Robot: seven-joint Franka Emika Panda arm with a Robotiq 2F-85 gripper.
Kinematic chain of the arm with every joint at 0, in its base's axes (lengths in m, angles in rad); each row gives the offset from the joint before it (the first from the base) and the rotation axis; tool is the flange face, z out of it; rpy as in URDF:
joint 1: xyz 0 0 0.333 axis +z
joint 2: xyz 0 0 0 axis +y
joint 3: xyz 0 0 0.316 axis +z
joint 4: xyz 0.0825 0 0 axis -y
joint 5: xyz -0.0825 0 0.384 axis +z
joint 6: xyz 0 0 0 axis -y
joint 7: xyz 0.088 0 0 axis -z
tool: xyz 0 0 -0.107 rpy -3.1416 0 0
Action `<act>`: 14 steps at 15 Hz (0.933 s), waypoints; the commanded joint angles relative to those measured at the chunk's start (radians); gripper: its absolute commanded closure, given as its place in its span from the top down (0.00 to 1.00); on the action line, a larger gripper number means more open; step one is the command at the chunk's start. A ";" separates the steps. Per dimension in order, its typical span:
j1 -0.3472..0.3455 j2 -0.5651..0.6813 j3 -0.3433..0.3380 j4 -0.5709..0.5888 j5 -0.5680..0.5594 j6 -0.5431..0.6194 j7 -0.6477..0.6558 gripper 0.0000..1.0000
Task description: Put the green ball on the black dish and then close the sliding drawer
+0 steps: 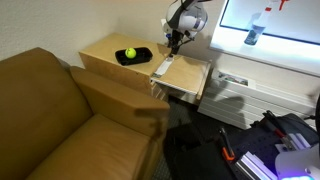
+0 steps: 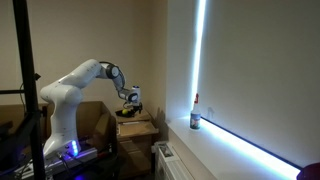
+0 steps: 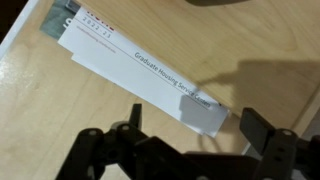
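Note:
The green ball [image 1: 130,53] lies on the black dish [image 1: 146,56], which sits on top of the tan wooden cabinet [image 1: 100,50]. The sliding drawer [image 1: 190,78] sticks out beside the cabinet top. My gripper [image 1: 176,43] hangs over it, to the right of the dish and apart from it. In the wrist view the gripper [image 3: 200,128] is open and empty, with its fingers above a white printed paper [image 3: 140,62] that lies on the wood. In an exterior view the gripper [image 2: 131,99] hovers above the cabinet [image 2: 136,127]. The ball is out of the wrist view.
A brown sofa [image 1: 50,120] stands against the cabinet. A bottle [image 1: 252,36] stands on the bright window sill behind. A white radiator [image 1: 260,95] and dark gear [image 1: 280,140] are on the floor side. The white paper [image 1: 163,68] lies by the drawer's near edge.

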 commanded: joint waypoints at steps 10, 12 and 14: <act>-0.047 0.242 -0.262 0.292 -0.004 -0.315 0.464 1.00; -0.088 0.264 -0.266 0.310 0.004 -0.354 0.530 1.00; -0.139 0.283 -0.265 0.305 0.014 -0.379 0.583 1.00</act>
